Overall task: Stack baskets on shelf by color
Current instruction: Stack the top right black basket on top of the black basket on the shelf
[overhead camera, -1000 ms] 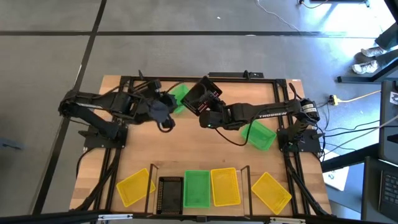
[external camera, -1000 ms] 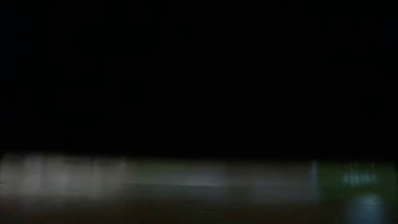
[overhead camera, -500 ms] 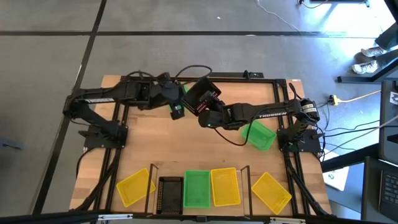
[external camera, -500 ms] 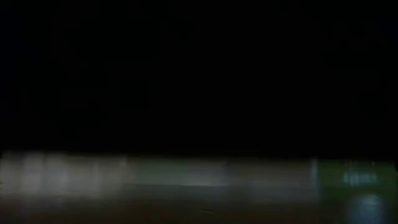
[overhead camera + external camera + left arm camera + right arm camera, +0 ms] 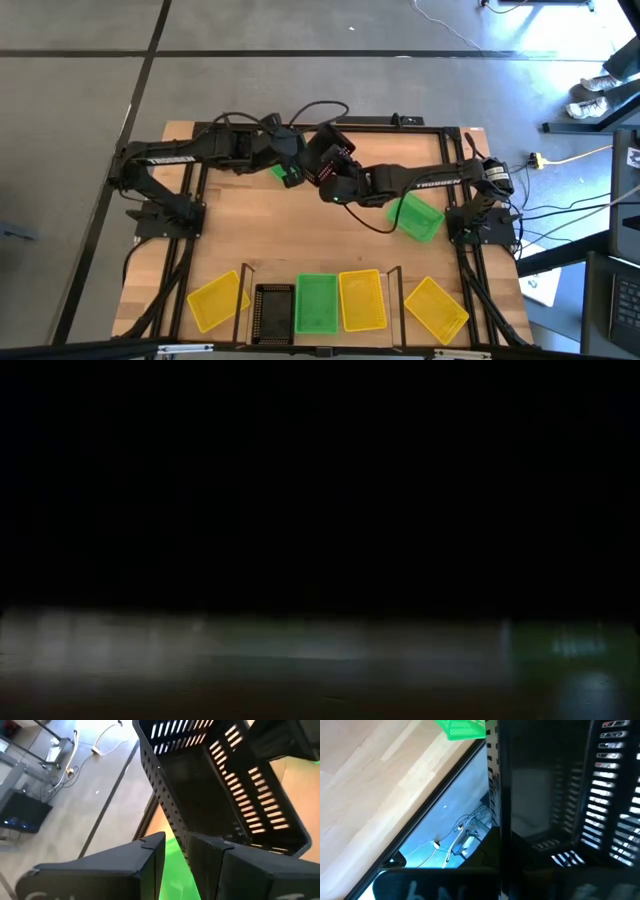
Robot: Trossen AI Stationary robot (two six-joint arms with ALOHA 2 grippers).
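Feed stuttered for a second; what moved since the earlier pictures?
The left gripper swung across the table from beside the green basket toward the black basket held up by the shut right gripper; its fingers are now just short of that basket. The right arm, shelf and other baskets stayed put.

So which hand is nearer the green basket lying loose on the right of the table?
Right. The right hand, shut on a black basket, is just left of the green basket; the left hand is farther left, beyond it.
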